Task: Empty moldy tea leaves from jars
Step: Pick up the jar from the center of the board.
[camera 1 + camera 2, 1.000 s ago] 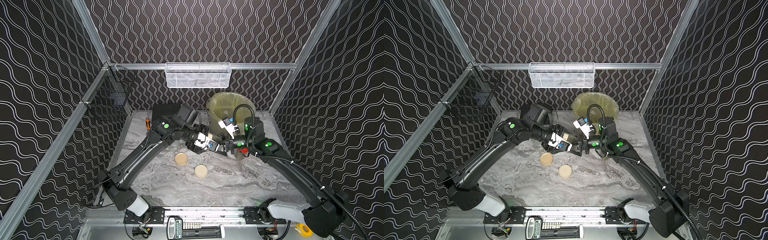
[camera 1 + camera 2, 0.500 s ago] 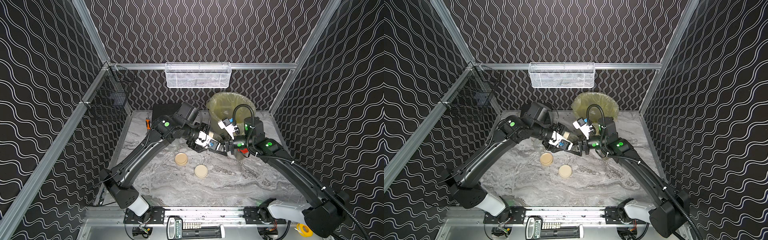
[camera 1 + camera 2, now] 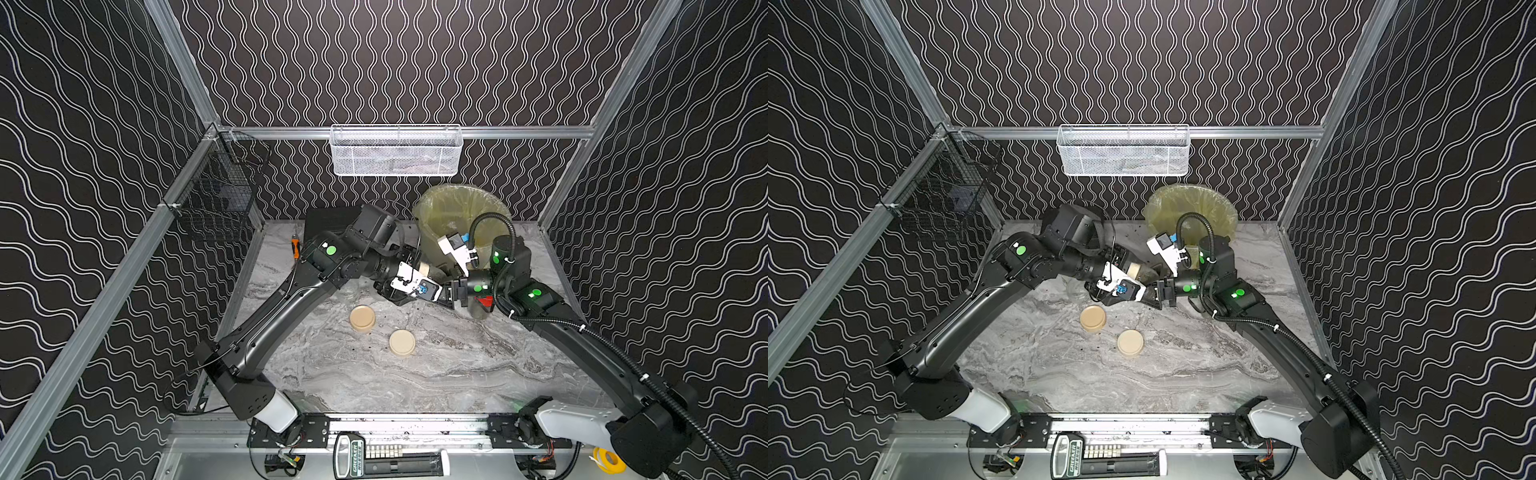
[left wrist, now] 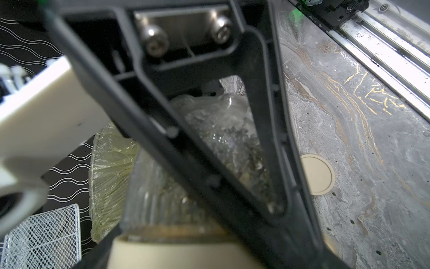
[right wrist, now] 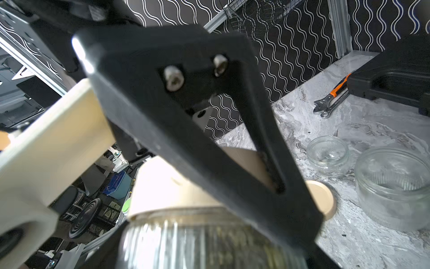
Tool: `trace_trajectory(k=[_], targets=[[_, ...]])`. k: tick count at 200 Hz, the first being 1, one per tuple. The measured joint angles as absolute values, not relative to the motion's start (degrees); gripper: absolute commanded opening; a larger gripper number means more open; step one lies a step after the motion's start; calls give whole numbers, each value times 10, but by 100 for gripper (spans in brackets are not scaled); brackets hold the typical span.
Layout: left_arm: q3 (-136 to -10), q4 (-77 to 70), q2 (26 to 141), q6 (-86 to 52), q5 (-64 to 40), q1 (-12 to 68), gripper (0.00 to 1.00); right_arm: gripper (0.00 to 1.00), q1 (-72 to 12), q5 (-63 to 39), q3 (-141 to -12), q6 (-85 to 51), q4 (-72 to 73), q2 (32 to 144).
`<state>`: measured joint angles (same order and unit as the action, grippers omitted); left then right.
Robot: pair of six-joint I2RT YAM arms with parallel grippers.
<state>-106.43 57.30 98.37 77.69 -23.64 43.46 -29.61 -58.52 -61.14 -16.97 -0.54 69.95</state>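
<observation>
The two arms are meeting above the middle of the table (image 3: pixel 374 374), sharing a full jar (image 4: pixel 223 144) that is lying on its side in the air with its lid pointing left. The left gripper (image 3: pixel 422 274) is clamping the cream lid (image 5: pixel 162 184). The right gripper (image 3: pixel 441 279) is gripping the ribbed glass body from the right, its fingers lying along the glass. The tea leaves (image 4: pixel 244 160) are showing dark through the glass, so nothing is coming out of this one yet.

To my eye they are working on opening it. A loose lid (image 3: pixel 362 318) and a second loose lid (image 3: pixel 402 341) are lying on the table nearer to me. A small empty jar (image 5: pixel 328 156) and a larger empty jar (image 5: pixel 393 186) are sitting open on the left.

The next move is calling for a twist, one gripper turning against the other. Then the jar needs carrying to the bucket (image 3: pixel 457 208), which is standing far right with its yellow bag, and tipping there. With the jar sideways, leaves are likely to spill the moment the lid parts.

A red-lidded jar (image 3: pixel 483 300) is standing right under the right forearm and looks easy to knock. An orange-handled wrench (image 5: pixel 335 95) and a black case (image 5: pixel 395 74) are lying far left, out of the way.
</observation>
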Motion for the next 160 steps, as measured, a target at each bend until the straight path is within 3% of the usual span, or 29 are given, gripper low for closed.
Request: trace_trajectory(k=[9,29,41,88,125,160], targets=[[-1065,573,984,777,-237,435,15,47,-296,-584,-611,-170,-5,698],[-1064,564,981,774,-238,435,68,42,-298,-568,-611,-169,-6,689],[-1056,549,973,769,-240,435,82,40,-299,-555,-610,-166,-5,680],[-1015,472,921,720,-246,435,98,35,-300,-493,-581,-153,63,628],[-996,419,881,639,-256,419,99,35,-299,-429,-575,-144,136,615],[-955,340,819,463,-279,373,99,35,-299,-366,-536,-134,218,598]])
